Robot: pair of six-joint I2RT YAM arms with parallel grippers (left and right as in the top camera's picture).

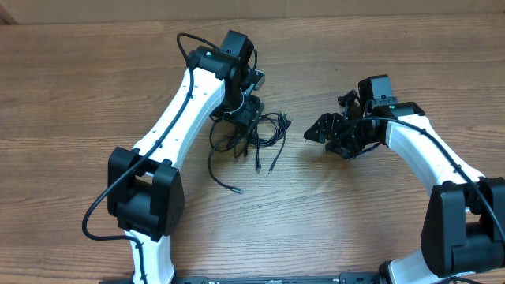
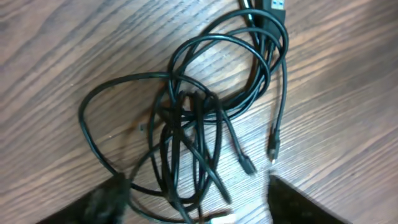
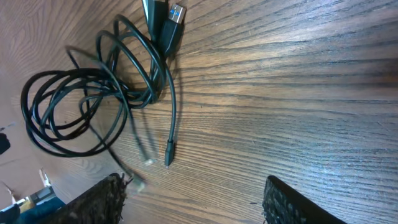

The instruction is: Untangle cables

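The cables [image 1: 264,136] are thin black cords lying in a tangled heap on the wooden table, with loose plug ends [image 1: 258,168] trailing toward the front. My left gripper [image 1: 245,122] hangs directly over the heap. In the left wrist view the cables [image 2: 186,118] spread below it, and the left gripper [image 2: 199,211] is open with nothing between its fingers [image 2: 106,202]. My right gripper [image 1: 322,126] sits to the right of the heap, apart from it. In the right wrist view the right gripper [image 3: 193,205] is open over bare wood, the cables [image 3: 81,106] off to its left.
One long strand [image 1: 225,180] runs from the heap toward the table front and ends in a small plug. Two larger USB plugs [image 3: 169,22] lie at the heap's far side. Wooden table [image 1: 355,213] surrounds the heap.
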